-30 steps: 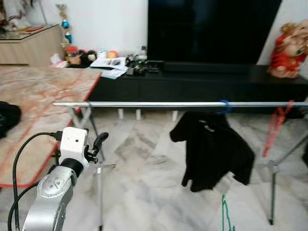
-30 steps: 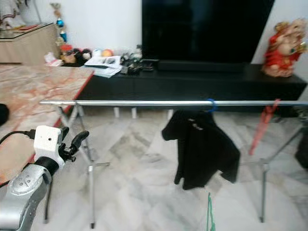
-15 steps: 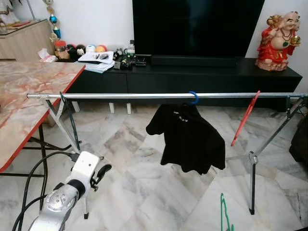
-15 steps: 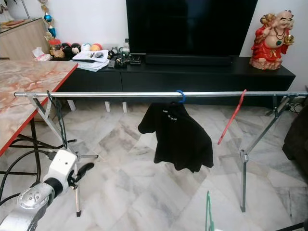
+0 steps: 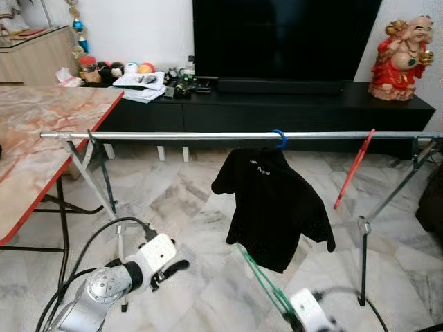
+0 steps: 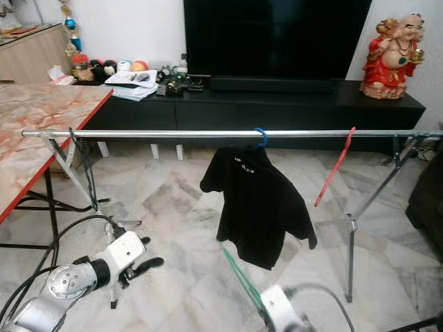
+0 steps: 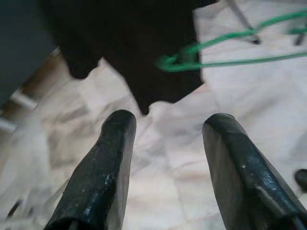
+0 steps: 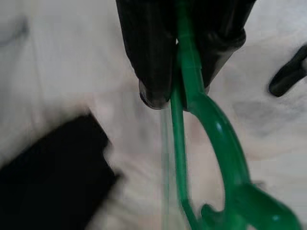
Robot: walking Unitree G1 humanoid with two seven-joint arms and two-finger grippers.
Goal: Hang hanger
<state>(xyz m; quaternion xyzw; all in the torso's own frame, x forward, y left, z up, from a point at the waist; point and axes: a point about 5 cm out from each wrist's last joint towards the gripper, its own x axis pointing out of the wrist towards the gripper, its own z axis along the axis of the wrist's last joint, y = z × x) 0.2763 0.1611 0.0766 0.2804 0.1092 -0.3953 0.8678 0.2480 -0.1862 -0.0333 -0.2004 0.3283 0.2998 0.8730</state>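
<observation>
Left eye view, rail: a long silver metal clothes rail (image 5: 173, 135) stood on folding legs across the marble floor (image 5: 201, 228), already carrying a black short-sleeved shirt (image 5: 273, 207) on a blue hook (image 5: 279, 139) and a bare red hanger (image 5: 353, 169) nearer its right end.
Left eye view, task thing: the thin green plastic hanger (image 5: 266, 287) was low, below the rail and just in front of the shirt's hem, rising from the blurred right gripper (image 5: 304, 319).
Right eye view, left arm: the left gripper (image 6: 149, 261) hung low near the rail's left legs, carrying nothing.
Left wrist view: left gripper (image 7: 168, 143) jaws stood wide apart and empty; the green hanger (image 7: 211, 50) lay beyond them against the shirt.
Right wrist view: right gripper (image 8: 180, 91) jaws were closed narrow on the green hanger (image 8: 192, 120), its closed shoulder end pointing away.
Progress: hanger in hand, not yet on the rail; lifting it and hooking it over a bare stretch seemingly remained.
</observation>
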